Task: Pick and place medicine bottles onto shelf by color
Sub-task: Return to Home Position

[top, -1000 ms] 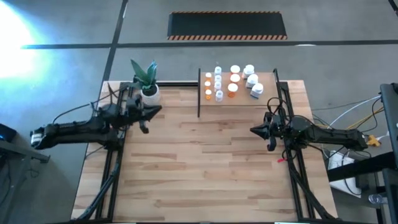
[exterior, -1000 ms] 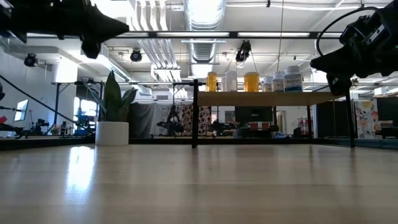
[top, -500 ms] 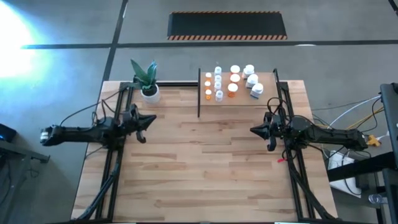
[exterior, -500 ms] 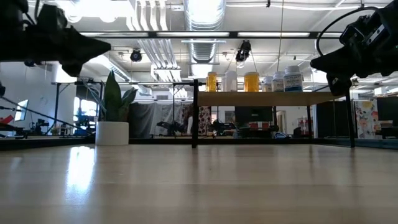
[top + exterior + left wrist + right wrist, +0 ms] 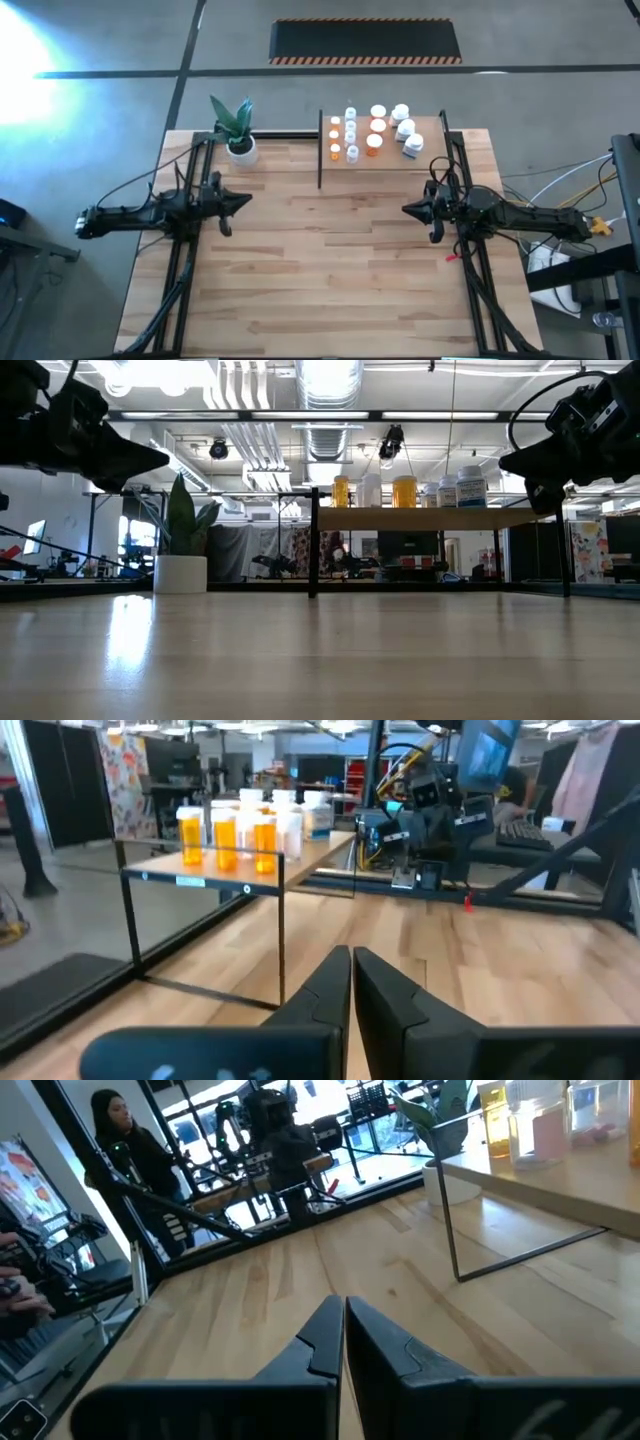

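Note:
Several medicine bottles (image 5: 372,128) with white caps, orange, white and clear, stand on the light-wood shelf (image 5: 385,152) at the table's far side; they also show in the low view (image 5: 404,491) and the left wrist view (image 5: 240,825). My left gripper (image 5: 244,199) is shut and empty above the table's left side. My right gripper (image 5: 406,209) is shut and empty above the table's right side. Their shut fingers show in the left wrist view (image 5: 352,970) and in the right wrist view (image 5: 343,1320).
A white plant pot (image 5: 240,148) with a green plant stands at the table's far left, well left of the shelf. Bare wooden tabletop (image 5: 330,260) lies between the two arms. A person (image 5: 120,1140) stands beyond the table in the right wrist view.
My left gripper has drawn back from beside the plant pot toward the table's near edge and turned to point at the table's right. It stays shut and empty. My right arm has kept still.

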### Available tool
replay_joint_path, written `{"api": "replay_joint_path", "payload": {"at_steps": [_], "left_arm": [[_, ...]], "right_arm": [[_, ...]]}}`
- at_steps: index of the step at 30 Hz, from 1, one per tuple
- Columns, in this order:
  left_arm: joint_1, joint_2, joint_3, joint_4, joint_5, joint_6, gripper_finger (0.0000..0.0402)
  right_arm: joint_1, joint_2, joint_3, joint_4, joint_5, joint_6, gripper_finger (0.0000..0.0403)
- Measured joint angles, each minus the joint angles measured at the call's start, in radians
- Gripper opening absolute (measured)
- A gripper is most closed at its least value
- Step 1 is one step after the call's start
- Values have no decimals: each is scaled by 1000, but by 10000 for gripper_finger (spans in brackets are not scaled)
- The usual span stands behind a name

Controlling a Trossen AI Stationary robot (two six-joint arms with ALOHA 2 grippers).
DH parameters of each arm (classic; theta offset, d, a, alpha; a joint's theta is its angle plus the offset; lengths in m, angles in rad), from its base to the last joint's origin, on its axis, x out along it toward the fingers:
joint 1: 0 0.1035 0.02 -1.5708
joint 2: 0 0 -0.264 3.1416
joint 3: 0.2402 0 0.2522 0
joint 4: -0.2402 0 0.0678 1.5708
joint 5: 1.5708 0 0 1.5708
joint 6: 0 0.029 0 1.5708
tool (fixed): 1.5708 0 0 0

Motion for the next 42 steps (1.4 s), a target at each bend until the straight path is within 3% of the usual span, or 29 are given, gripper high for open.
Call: {"api": "replay_joint_path", "payload": {"at_steps": [19, 42], "left_arm": [[1, 157, -3, 30, -19, 22, 0], [1, 263, -1, 38, -18, 22, 0]], "right_arm": [[0, 0, 0, 0, 1, 0, 9], [0, 0, 0, 0, 2, 0, 9]]}}
